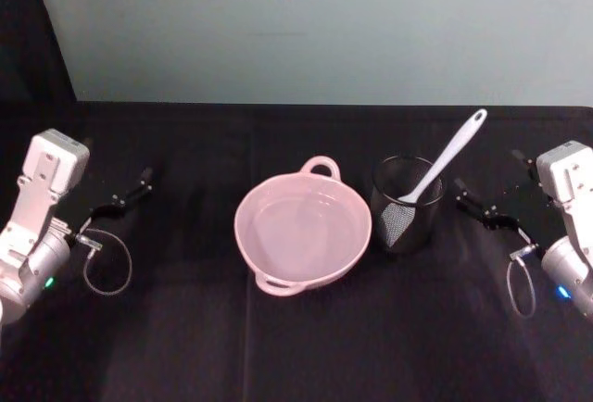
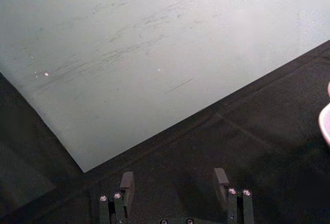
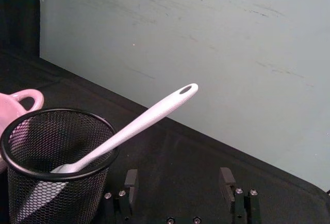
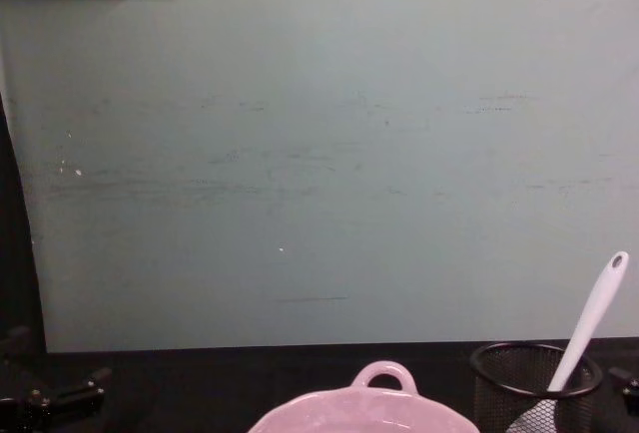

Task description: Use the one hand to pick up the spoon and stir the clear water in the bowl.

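Observation:
The pale pink bowl (image 1: 239,231) sits mid-table, its loop handle toward the wall, with clear water (image 1: 301,226) glossy inside it. The bowl also shows in the chest view (image 4: 384,377). Just right of it, the white spoon (image 1: 447,159) stands head-down in a black wire-mesh cup (image 1: 408,206), its handle leaning up and to the right. My right gripper (image 1: 482,180) hovers open just right of the cup, apart from it; its wrist view shows the spoon (image 3: 149,118) and cup (image 3: 56,146) ahead of the open fingers (image 3: 131,180). My left gripper (image 1: 120,172) rests open at the table's left.
A black cloth covers the table (image 1: 185,346). A pale green wall (image 1: 324,22) closes off the far edge. Cable loops hang by both wrists. Bare cloth lies in front of the bowl and between the bowl and the left gripper.

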